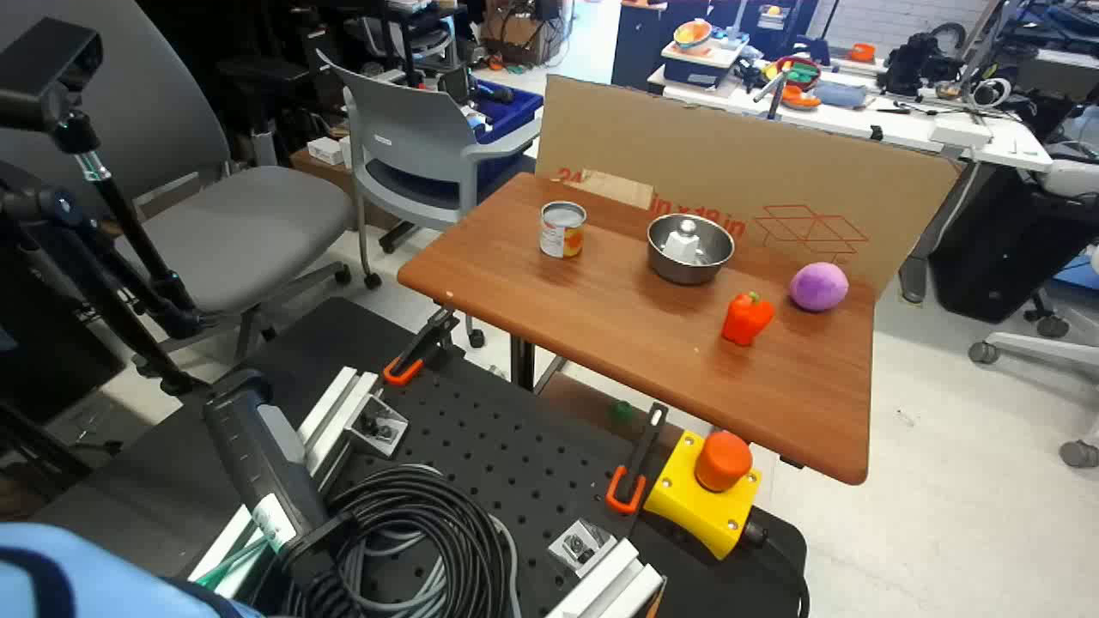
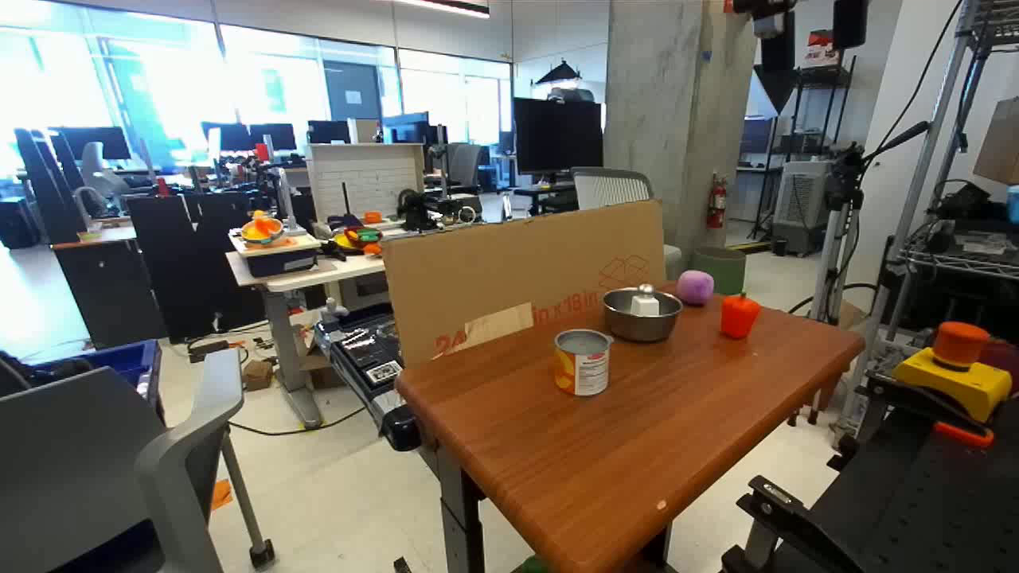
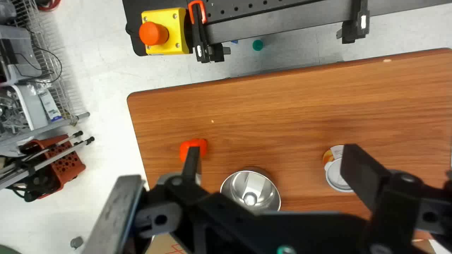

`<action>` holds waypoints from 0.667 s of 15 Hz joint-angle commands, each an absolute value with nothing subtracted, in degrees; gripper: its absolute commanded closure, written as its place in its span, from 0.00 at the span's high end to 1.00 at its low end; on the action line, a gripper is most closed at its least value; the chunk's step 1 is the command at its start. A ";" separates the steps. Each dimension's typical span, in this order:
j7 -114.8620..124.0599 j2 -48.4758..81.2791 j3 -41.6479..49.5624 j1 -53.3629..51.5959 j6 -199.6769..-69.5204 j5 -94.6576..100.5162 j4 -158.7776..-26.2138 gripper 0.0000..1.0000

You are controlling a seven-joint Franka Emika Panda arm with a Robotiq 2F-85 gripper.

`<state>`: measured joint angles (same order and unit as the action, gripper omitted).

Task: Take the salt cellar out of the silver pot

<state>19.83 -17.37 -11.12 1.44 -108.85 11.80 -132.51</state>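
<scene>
The salt cellar (image 1: 683, 246) sits inside the silver pot (image 1: 681, 272) — the tool (image 3: 272, 153) is spread wide.

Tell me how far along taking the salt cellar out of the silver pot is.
Done: no removal yet; the white salt cellar with a rounded silvery top sits inside the round silver metal pot in both exterior views.
In hand: nothing; the black gripper is open and holds nothing.
Left: the whole job, likely grasping the cellar, lifting it clear and releasing it outside.
</scene>
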 commanded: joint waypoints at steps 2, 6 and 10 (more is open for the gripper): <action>20.13 -17.27 -9.94 0.13 -108.68 12.14 -132.40 1.00; 20.13 -17.27 -9.94 0.13 -108.68 12.14 -132.40 1.00; 21.56 -14.75 -9.38 0.74 -111.94 13.07 -133.32 1.00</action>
